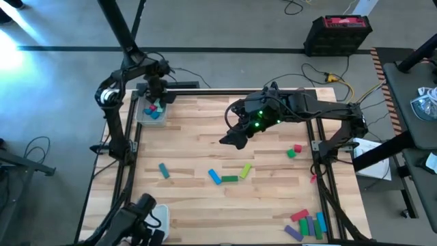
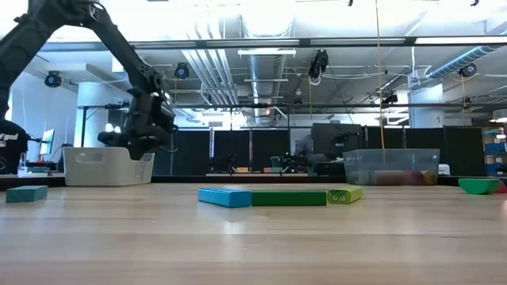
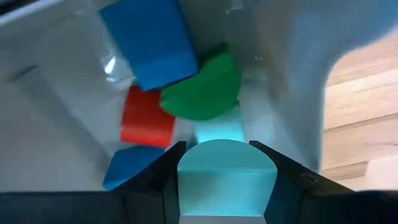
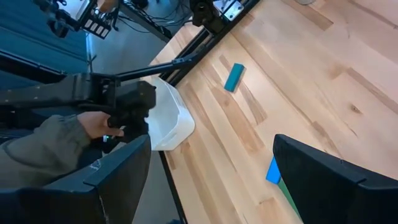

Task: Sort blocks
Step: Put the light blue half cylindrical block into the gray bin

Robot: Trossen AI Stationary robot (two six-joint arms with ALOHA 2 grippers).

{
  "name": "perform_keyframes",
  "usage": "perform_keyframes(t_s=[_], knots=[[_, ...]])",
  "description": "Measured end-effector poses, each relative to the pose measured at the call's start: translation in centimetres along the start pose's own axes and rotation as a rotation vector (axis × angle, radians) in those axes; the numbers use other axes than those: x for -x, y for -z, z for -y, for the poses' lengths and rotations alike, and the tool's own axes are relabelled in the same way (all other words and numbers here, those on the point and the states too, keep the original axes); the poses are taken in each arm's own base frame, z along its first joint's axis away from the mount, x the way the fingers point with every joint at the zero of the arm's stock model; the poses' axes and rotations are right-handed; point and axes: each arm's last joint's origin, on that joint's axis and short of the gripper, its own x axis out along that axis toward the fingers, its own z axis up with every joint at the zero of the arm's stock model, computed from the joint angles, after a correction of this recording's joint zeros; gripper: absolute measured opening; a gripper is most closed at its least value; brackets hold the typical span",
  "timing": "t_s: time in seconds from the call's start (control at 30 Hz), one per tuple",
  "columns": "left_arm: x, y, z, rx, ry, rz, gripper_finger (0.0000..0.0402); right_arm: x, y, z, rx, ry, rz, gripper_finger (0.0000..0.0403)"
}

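Observation:
My left gripper hangs over a white tray at the table's far left corner, shut on a light teal block. In the tray lie a blue block, a green half-round block and a red block. My right gripper hovers open over the table's middle, with nothing between its fingers. Loose blocks lie flat on the table: a teal bar, a blue, a green and a yellow-green one. My left gripper pinches the light teal block between its two fingers, one on each of its flat sides. The fingers point down into the tray from above. The block's rounded end points down, just over the blocks in the tray.
A red and a green block lie at the right, and a cluster of several blocks sits at the near right corner. A white object stands at the near left edge. A sleeve and hand show beside the left arm.

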Motion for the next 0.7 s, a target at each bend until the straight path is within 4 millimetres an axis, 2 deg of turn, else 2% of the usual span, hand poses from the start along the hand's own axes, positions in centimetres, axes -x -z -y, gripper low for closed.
perform_keyframes(t_s=[0.17,0.3,0.53,0.7], knots=[[-1.6,-1.0,0.1,0.003,0.005,-0.055,0.0142,0.0,0.0,0.0,0.002,0.000,0.000,0.0329],[-1.6,-1.4,0.1,-0.017,0.009,-0.068,0.0142,0.0,0.0,0.0,0.003,-0.002,-0.003,0.0329],[-1.5,-1.5,0.1,-0.031,0.011,-0.059,0.0212,0.0,0.1,0.0,0.043,-0.021,-0.025,0.0329],[-1.1,-1.3,0.1,-0.034,0.012,-0.052,0.0231,0.0,0.6,0.5,0.095,0.042,-0.071,0.0329]])
